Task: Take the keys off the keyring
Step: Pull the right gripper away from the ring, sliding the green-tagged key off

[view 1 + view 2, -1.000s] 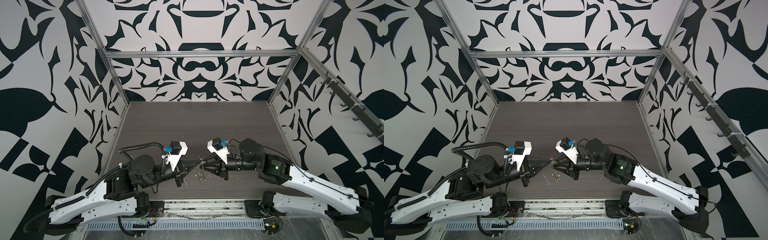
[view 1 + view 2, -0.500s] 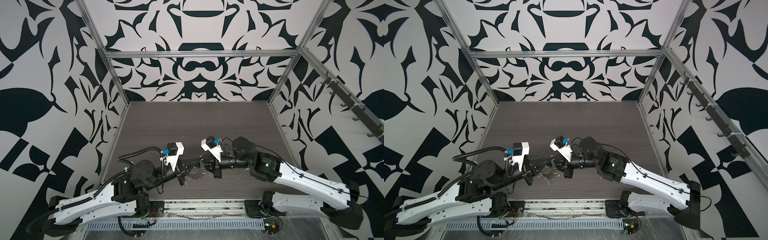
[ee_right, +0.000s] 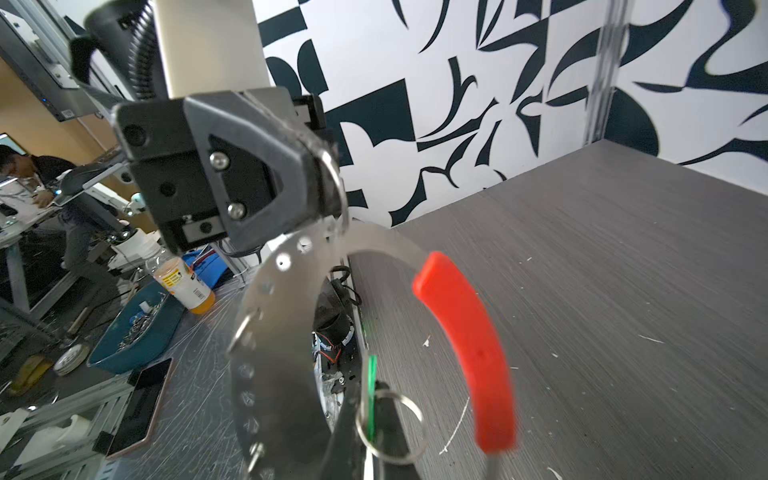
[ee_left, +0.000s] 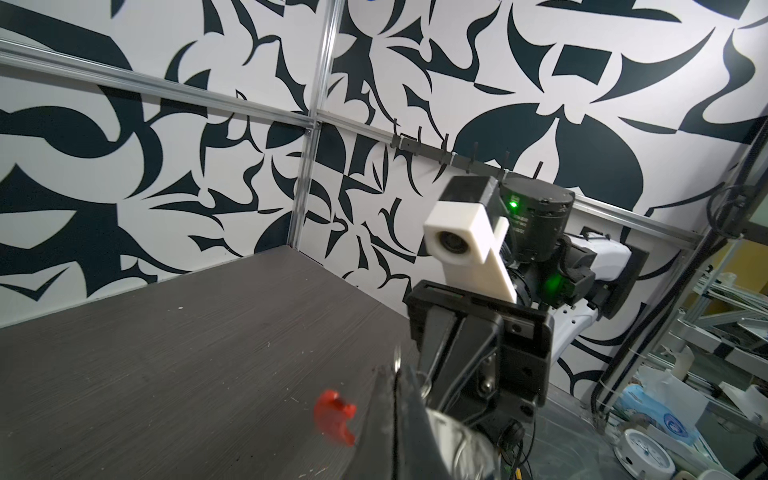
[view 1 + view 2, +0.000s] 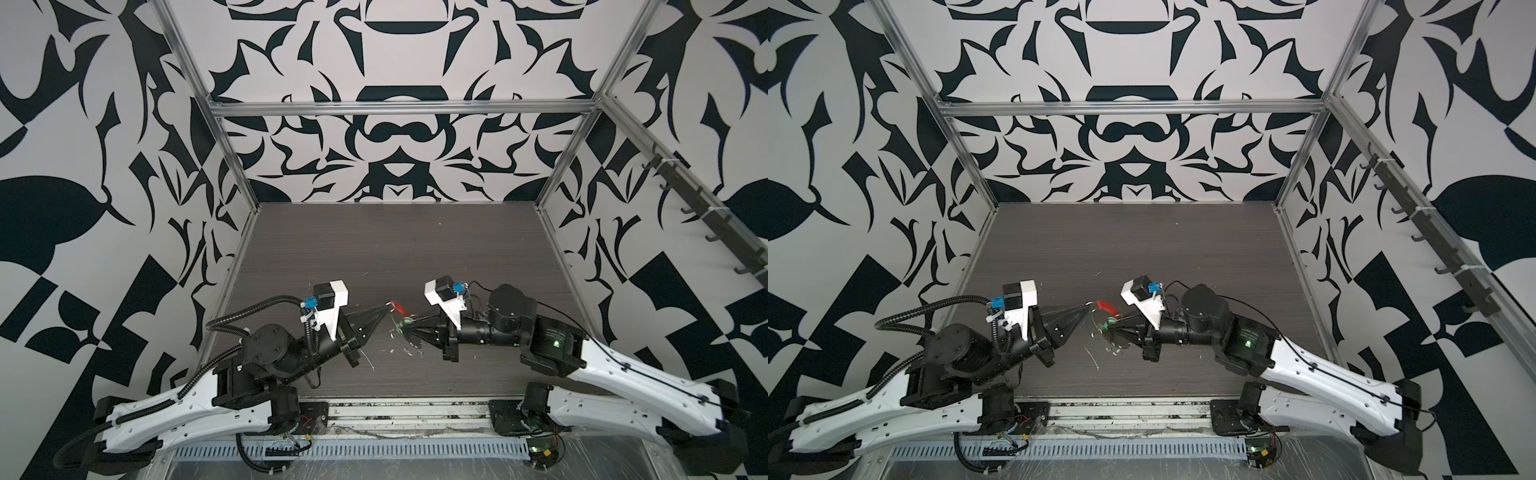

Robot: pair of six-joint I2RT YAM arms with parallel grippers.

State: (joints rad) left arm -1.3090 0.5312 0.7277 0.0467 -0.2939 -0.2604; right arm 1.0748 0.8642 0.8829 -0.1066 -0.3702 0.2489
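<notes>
Above the dark wood-grain table, with patterned walls all round, the keyring hangs clear of the surface over the front middle, stretched between your two hands. In the right wrist view it is a flat perforated metal band with a red sleeve on one arc.

Your left hand is clenched on the band's edge, right beside the sleeve. Your right hand is clenched on the green key itself. The key's blade is hidden, and you cannot tell whether its split ring is threaded through the band or already free. Other small rings sit in the band's holes.

- **Ring not free:** if it is threaded and you pull away, the band will likely twist or slide out of the left hand's narrow pinch.
- **Thin wire grip:** the ring may slip out of the right jaws, dropping the key among the white flecks on the table.
- **Hands close together:** a careless rotation could knock the fingertips together or snag the sleeve.
</notes>
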